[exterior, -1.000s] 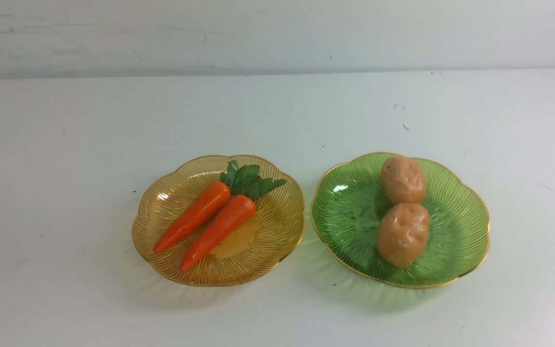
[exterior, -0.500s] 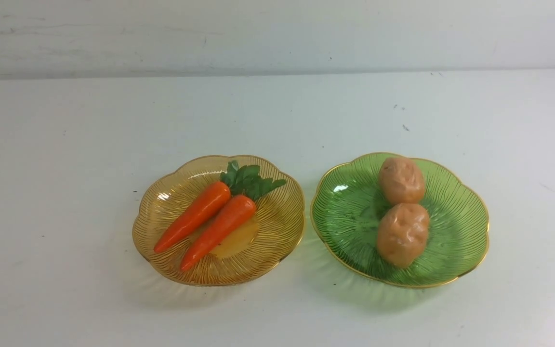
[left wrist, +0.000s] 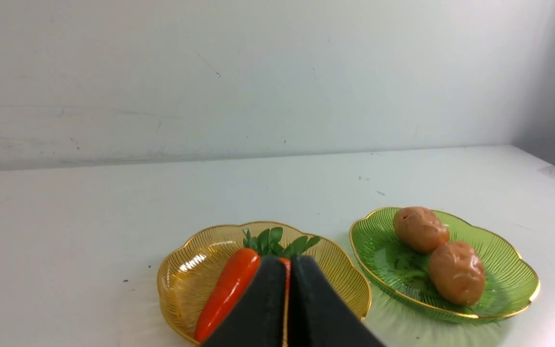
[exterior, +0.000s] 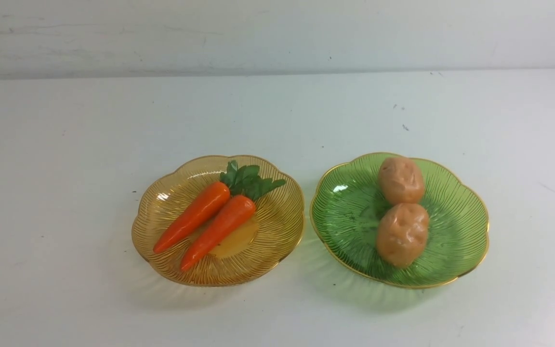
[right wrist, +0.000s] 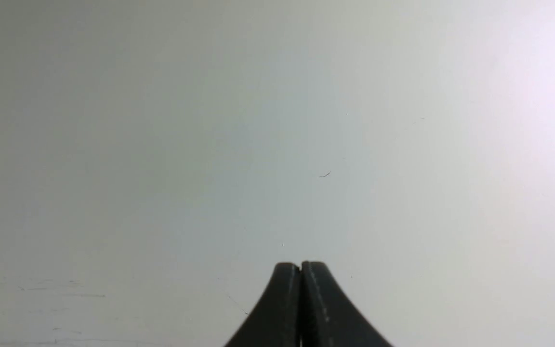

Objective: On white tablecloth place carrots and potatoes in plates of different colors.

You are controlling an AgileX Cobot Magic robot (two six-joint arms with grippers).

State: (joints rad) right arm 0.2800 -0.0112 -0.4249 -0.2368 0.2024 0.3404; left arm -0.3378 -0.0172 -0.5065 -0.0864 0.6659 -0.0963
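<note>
Two orange carrots (exterior: 205,218) with green tops lie side by side in the amber plate (exterior: 277,226) on the white tablecloth (exterior: 65,168). In the green plate (exterior: 455,241) to its right rest two tan potatoes (exterior: 402,206), one behind the other. Neither arm shows in the front view. In the left wrist view my left gripper (left wrist: 287,262) is shut and empty, held back from the amber plate (left wrist: 181,274), hiding part of one carrot (left wrist: 227,289); the potatoes (left wrist: 439,253) sit in the green plate (left wrist: 513,279). My right gripper (right wrist: 300,265) is shut and empty facing the bare pale wall.
A pale wall (exterior: 277,33) runs along the table's far edge. Small dark specks (exterior: 405,127) dot the cloth behind the green plate. The table's right edge (left wrist: 554,168) shows in the left wrist view.
A dark sliver at the front view's left edge has gone from sight. The far potato has shifted very slightly. Nothing else on the table moved.
</note>
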